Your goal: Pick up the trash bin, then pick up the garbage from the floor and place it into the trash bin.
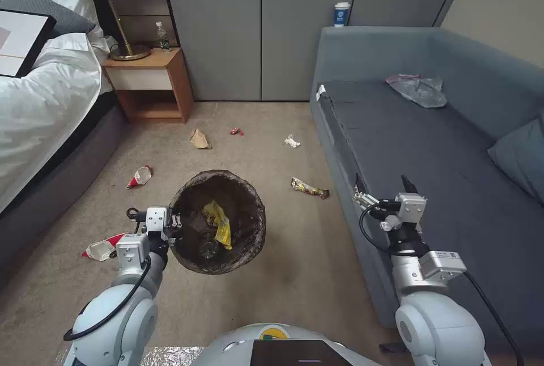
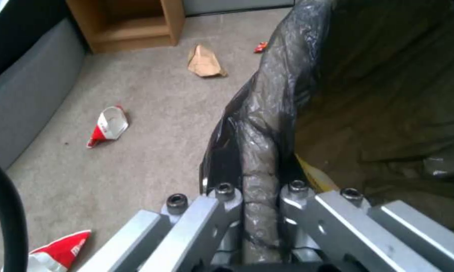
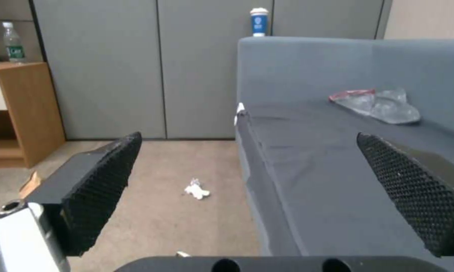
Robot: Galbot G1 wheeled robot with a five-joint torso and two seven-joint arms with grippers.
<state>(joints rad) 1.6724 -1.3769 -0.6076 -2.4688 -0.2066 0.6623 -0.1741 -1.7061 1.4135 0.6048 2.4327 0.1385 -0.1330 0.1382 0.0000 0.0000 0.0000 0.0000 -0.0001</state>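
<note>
Left end effector (image 1: pixel 174 223) clamping bin (image 1: pixel 218 221) rim, holding it off floor as the drop target; right end effector (image 1: pixel 384 187) hovering wide over sofa (image 1: pixel 453 184) edge, free for wrapper (image 1: pixel 309 187).

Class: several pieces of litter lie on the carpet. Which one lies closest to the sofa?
The yellow-and-dark snack wrapper, lying just off the sofa's front edge; the white tissue lies slightly farther out, and the rest nearer the bed side.

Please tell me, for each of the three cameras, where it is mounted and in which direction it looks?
Head view: high, looking down at carpet; both arms show, left gripper clamping the trash bin rim, right gripper open over the sofa.
Left wrist view: along its fingers onto the rim.
Right wrist view: forward between its pads toward the wardrobe.
Shared: the brown paper piece.
</note>
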